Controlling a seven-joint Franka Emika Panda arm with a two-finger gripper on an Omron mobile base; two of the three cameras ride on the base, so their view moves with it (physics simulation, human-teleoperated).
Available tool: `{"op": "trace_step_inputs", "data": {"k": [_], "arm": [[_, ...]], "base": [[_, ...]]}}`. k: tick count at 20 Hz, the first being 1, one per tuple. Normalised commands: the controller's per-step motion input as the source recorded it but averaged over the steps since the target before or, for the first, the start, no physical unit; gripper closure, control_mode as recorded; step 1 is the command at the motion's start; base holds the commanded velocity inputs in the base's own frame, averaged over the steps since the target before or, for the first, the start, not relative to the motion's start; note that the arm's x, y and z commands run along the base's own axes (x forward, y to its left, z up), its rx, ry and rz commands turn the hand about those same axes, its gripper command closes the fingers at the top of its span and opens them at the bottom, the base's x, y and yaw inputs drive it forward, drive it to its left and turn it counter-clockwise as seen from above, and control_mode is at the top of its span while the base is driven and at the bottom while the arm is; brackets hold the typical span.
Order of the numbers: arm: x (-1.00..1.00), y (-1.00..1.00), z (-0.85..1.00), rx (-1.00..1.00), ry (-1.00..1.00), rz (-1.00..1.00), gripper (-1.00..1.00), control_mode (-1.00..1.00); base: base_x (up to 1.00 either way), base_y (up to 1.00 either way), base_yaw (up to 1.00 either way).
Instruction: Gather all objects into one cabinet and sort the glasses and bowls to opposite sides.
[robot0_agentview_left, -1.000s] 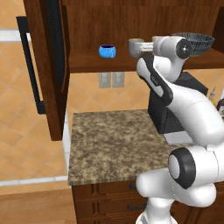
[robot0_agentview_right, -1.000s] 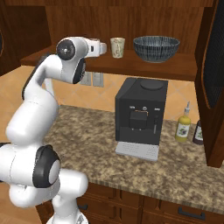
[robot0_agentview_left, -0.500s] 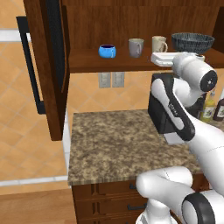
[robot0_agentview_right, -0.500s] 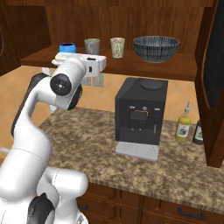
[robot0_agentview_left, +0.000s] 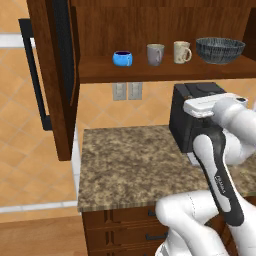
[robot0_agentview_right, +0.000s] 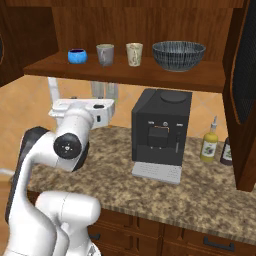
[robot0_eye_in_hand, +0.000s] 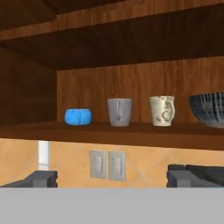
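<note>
Four things stand in a row on the cabinet shelf, across the upper part of the left base view: the blue cup at the left end, then the grey mug, the cream mug, and the bowl at the right end. Each stands apart from its neighbour, with the two mugs near each other in the middle. In the right base view the same row runs along the top, blue cup, grey mug, cream mug and bowl from left to right. The hand view shows them mid-frame in that order, the bowl cut by the right edge.

The cabinet door stands open at the upper left of the left base view, with its black handle on the outer face.

The jaws are open wide and hold nothing; their two dark tips show at the bottom of the hand view, well below the shelf, facing the wall sockets.

A black coffee machine sits on the bench at centre right of the right base view, with a yellow bottle further right
</note>
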Motion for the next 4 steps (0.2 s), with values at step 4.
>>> {"op": "trace_step_inputs", "data": {"k": [4], "arm": [[-0.91,-0.01,-0.48,-0.11,0.07,0.16,-1.00,-1.00]], "base": [[0.00,0.00,0.00]]}}
